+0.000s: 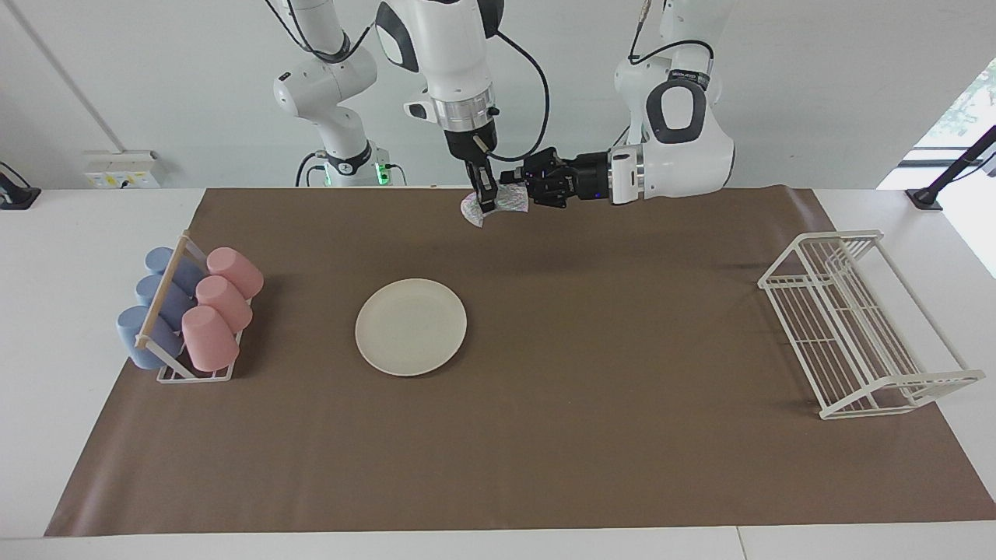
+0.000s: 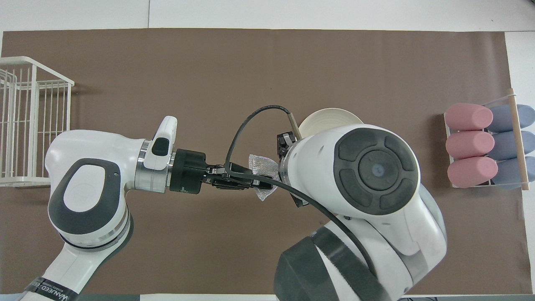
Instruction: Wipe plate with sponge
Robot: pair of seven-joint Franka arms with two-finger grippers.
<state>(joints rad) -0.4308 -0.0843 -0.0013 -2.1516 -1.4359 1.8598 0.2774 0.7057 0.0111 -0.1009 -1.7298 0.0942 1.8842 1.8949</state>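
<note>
So, big picture first: brown mat [image 1: 545, 435] over the desk [image 1: 70, 327], white wire rack [image 1: 856, 327] at the left arm's end, holder of pink and blue cups [image 1: 191, 311] at the right arm's end.

Then the plate [image 1: 411, 327], flat on the mat, face up, bare, nothing touching it. Round, so no long axis to speak of. In the overhead view mostly hidden under the right arm, just a sliver of rim [image 2: 328, 115] showing.

Up in the air, over the strip of mat nearest the robots: the sponge [image 1: 498, 204], a crumpled silvery wad, pinched from both sides. Right claw [image 1: 484, 204] hanging straight down, clamped on it. Left claw [image 1: 520, 190] coming in sideways and level, fingers closed onto the same wad from the left arm's side. Long axis roughly along the line between the two claws, with one corner drooping down toward the mat.

Progress-wise: looks like mid-handover, both claws gripping at once. No wiping done as far as can be seen. Still to go, probably: one claw letting go, carrying the sponge down to the plate, actual scrubbing.
</note>
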